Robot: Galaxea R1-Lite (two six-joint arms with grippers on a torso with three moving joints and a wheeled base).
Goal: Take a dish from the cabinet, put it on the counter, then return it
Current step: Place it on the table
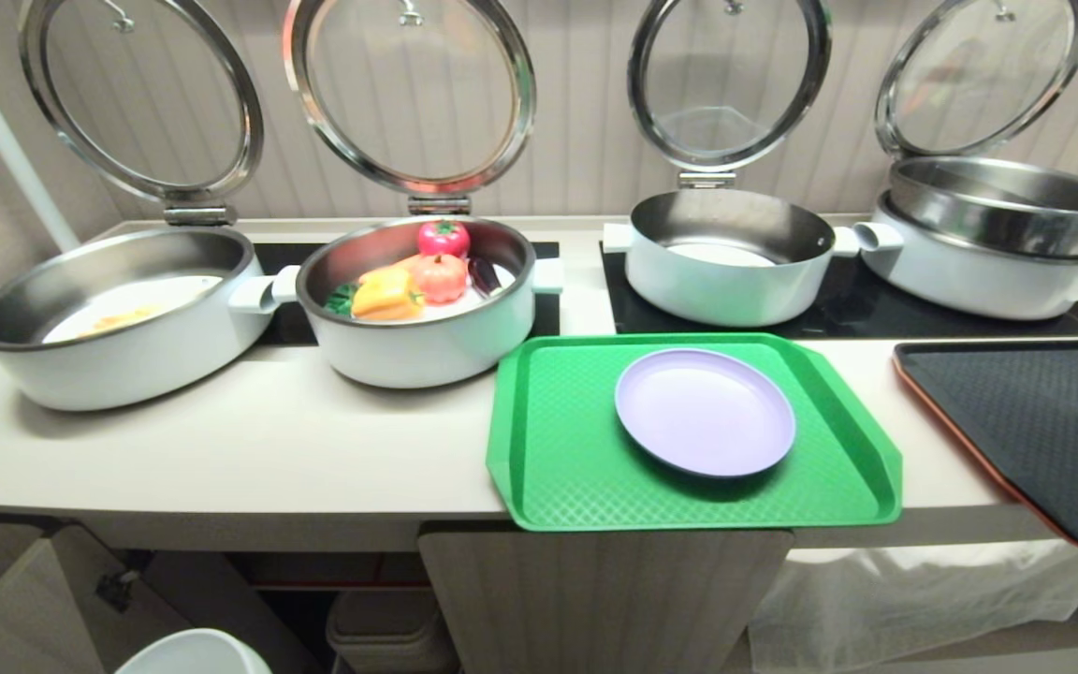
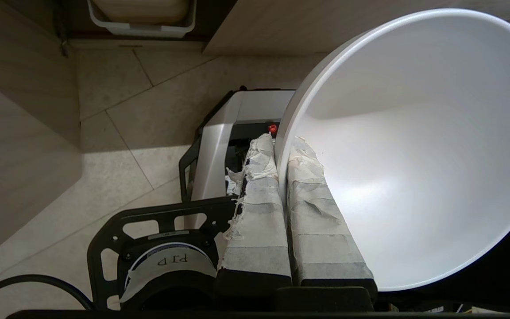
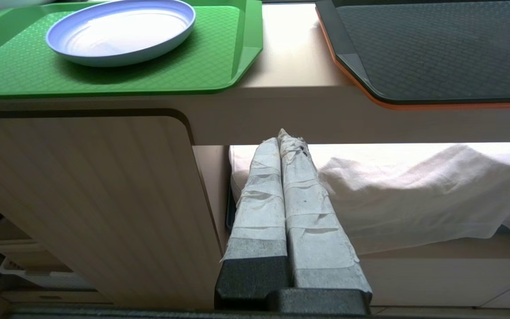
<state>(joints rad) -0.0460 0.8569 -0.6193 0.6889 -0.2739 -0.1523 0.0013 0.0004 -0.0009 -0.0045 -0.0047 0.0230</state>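
Both grippers have long fingers [image 2: 259,212] wrapped in frayed whitish tape over black bases. A white and black base [image 2: 219,146] carries a red light [image 2: 272,128].

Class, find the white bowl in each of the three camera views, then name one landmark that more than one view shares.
Head view: white bowl at the bottom edge, below the counter.
Left wrist view: bowl fills one side, its rim pinched by the left gripper.
Right wrist view: not in it.
Shared landmark: lilac plate on the green tray.
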